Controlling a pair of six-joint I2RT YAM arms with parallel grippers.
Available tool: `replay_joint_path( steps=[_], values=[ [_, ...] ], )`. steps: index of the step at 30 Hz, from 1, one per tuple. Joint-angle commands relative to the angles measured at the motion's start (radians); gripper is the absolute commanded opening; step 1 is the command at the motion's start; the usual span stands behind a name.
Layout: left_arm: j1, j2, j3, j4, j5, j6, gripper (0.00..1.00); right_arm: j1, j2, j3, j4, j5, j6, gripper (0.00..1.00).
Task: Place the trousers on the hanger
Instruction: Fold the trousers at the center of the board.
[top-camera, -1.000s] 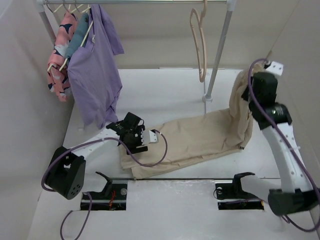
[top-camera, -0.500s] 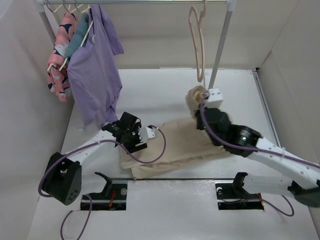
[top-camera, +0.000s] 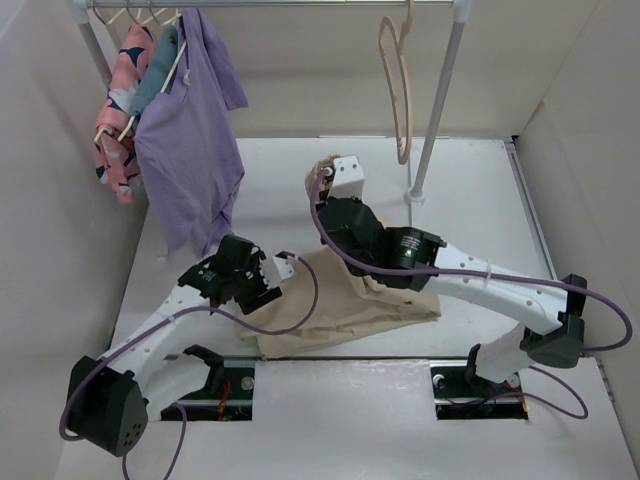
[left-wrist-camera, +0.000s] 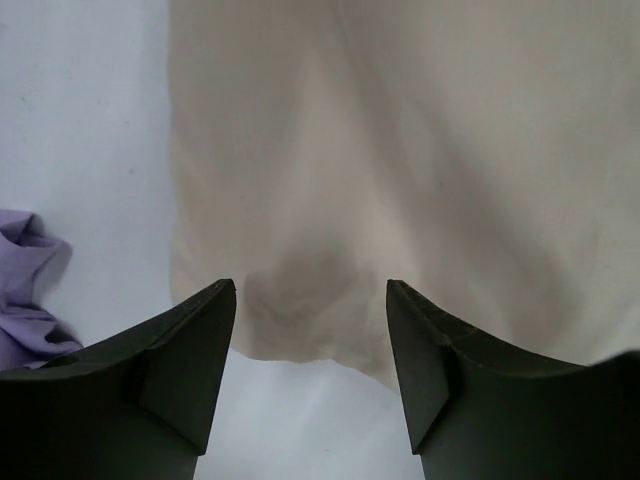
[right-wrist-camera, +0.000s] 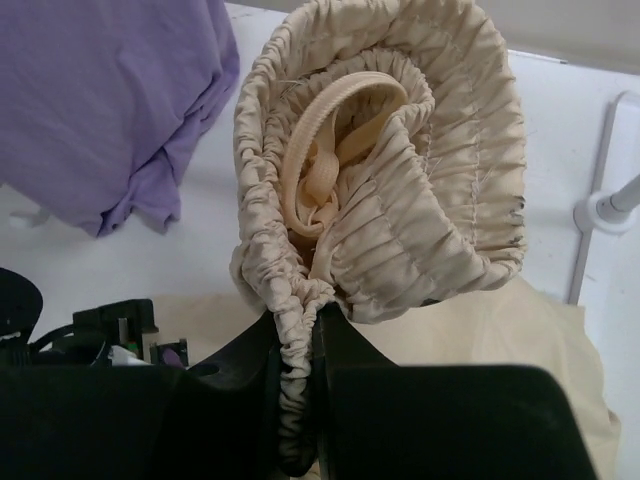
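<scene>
The trousers (top-camera: 335, 315) lie on the table (top-camera: 470, 190), near and to the left of the rack post (top-camera: 432, 120). Their long axis runs roughly across the table: the leg hems point away from the post toward the near left, and the cloth stretches from there to a bend nearly in line with the post's foot. From that bend the waist end doubles back leftward and rises off the table, though the right arm hides most of that stretch. The gathered elastic waistband is held up left of the post as an open ring (in the right wrist view its mouth faces the camera, with a flat inner band looped inside).

The right gripper (right-wrist-camera: 298, 350) is pinched narrow on the waistband's lower edge and holds the trousers. The left gripper (left-wrist-camera: 312, 330) is farther left of the post, over the hem end. Its jaws stand apart with nothing between them, and the hem's edge shows through the gap. Whether its fingers touch the cloth cannot be told.

The hanger (top-camera: 397, 90) hangs from the rail just left of the post, its long axis vertical and its hook up. It carries nothing and is well apart from the raised waistband.

Far left of the post, the purple shirt (top-camera: 190, 150) and the pink patterned garment (top-camera: 118, 120) hang on the same rail.
</scene>
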Motion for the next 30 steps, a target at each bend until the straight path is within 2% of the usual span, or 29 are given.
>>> replay_joint_path(
  steps=[1,4,6,10,12,18,20,21,22,24,28,30],
  values=[
    [0.016,-0.053,-0.010,0.013,-0.013,-0.083,0.58,0.005,0.020,0.046,0.057,-0.027,-0.049,0.00],
    [0.039,-0.165,0.013,0.022,-0.025,-0.120,0.60,0.005,0.031,-0.017,0.098,-0.168,-0.049,0.00],
    [0.039,-0.306,0.039,-0.005,-0.013,-0.120,0.63,-0.006,0.043,-0.046,0.109,-0.254,-0.058,0.00],
    [0.039,-0.577,0.039,-0.042,0.040,-0.120,0.78,-0.006,0.100,-0.046,0.135,-0.394,-0.068,0.00],
    [0.039,-0.691,0.027,0.002,0.024,-0.145,0.84,-0.006,0.127,-0.019,0.159,-0.460,-0.078,0.00],
    [0.039,-0.701,0.077,0.067,-0.180,-0.373,0.88,-0.006,0.193,0.035,0.181,-0.673,-0.163,0.02],
    [0.039,-0.687,0.095,0.067,-0.211,-0.419,0.89,-0.006,0.242,0.013,0.181,-0.725,-0.193,0.23],
    [0.039,-0.676,0.095,0.067,-0.222,-0.432,0.91,-0.006,0.262,0.013,0.144,-0.790,-0.206,0.52],
    [0.039,-0.676,0.095,0.067,-0.222,-0.445,0.91,-0.006,0.281,0.024,0.121,-0.834,-0.206,0.63],
    [0.039,-0.667,0.095,0.078,-0.263,-0.459,0.92,-0.006,0.313,0.049,0.074,-0.936,-0.249,0.76],
    [0.039,-0.645,0.095,0.078,-0.239,-0.458,0.93,-0.006,0.253,0.005,0.087,-0.923,-0.272,0.83],
    [0.039,-0.617,0.074,0.078,-0.204,-0.395,0.93,-0.006,0.172,-0.068,0.110,-0.874,-0.263,0.85]
  ],
)
